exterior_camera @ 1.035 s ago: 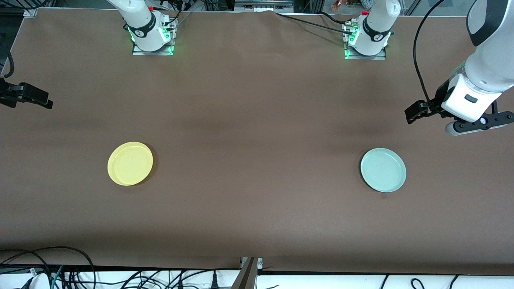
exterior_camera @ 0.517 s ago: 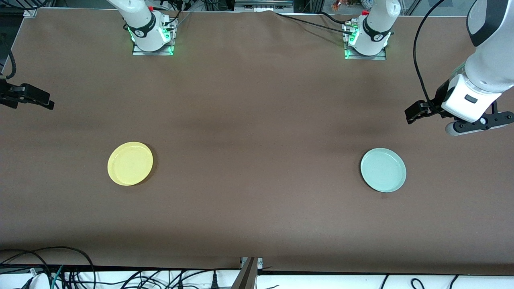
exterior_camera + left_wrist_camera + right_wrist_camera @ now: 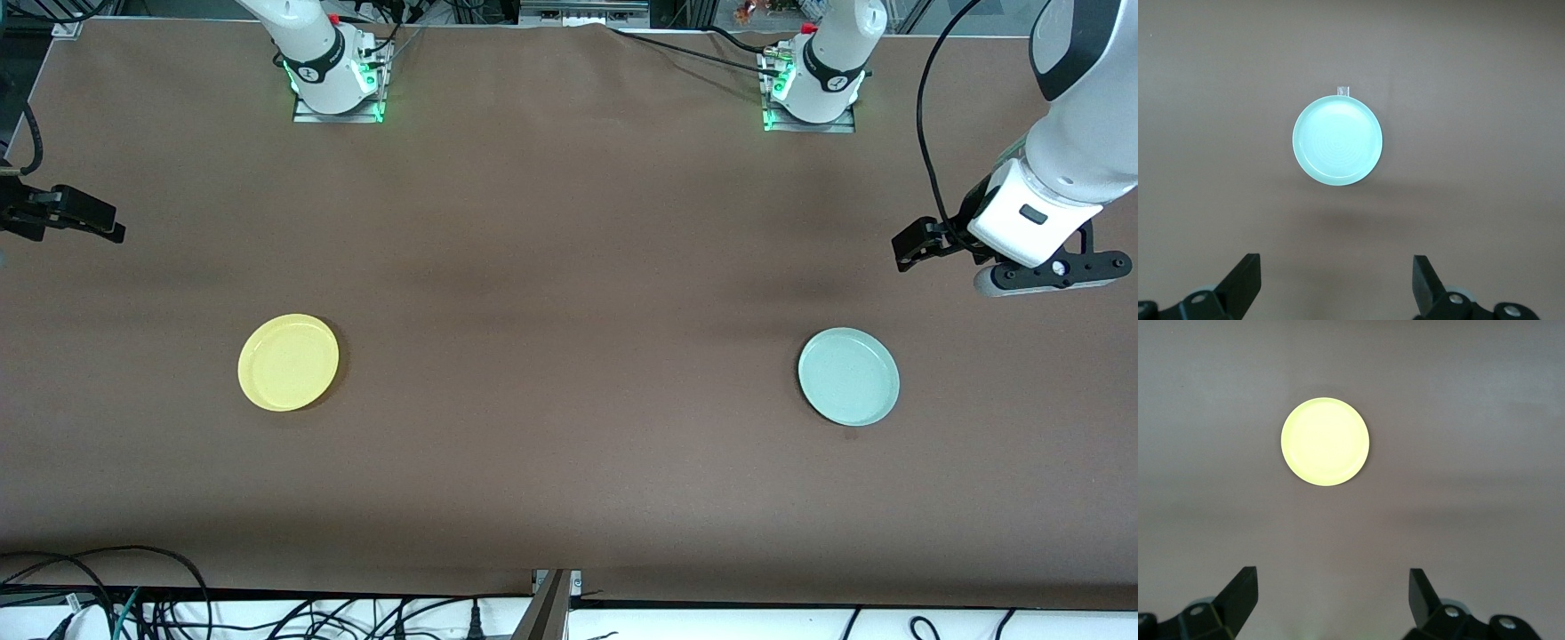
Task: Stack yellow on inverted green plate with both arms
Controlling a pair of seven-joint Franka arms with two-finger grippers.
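**Still high on both sides, both plates untouched**

Right now I have the green plate lying rim-up toward the left arm's end of the table, and the yellow plate lying rim-up toward the right arm's end, well apart from each other. Neither is inverted or stacked, so I judge the task is at its very start: the approach to the green plate, which must be flipped first.

The left gripper hangs over bare table near that end's edge, fingers spread wide and holding nothing; its wrist view looks straight down with the green plate centred ahead of the fingertips. The right gripper is likewise wide open and empty, high over its end of the table, with the yellow plate squarely in its wrist view. In the front view only its black tip shows at the frame's edge.

To do this step well, I would bring the left gripper down at the green plate's rim, not its middle, since a shallow plate flat on cloth offers only its low lip to pinch. One finger should slide just under or outside the rim and the other inside. Descending too steeply could press the plate down or skate it across the cloth. The left arm's wrist is already about level, so I would not need to level it first.
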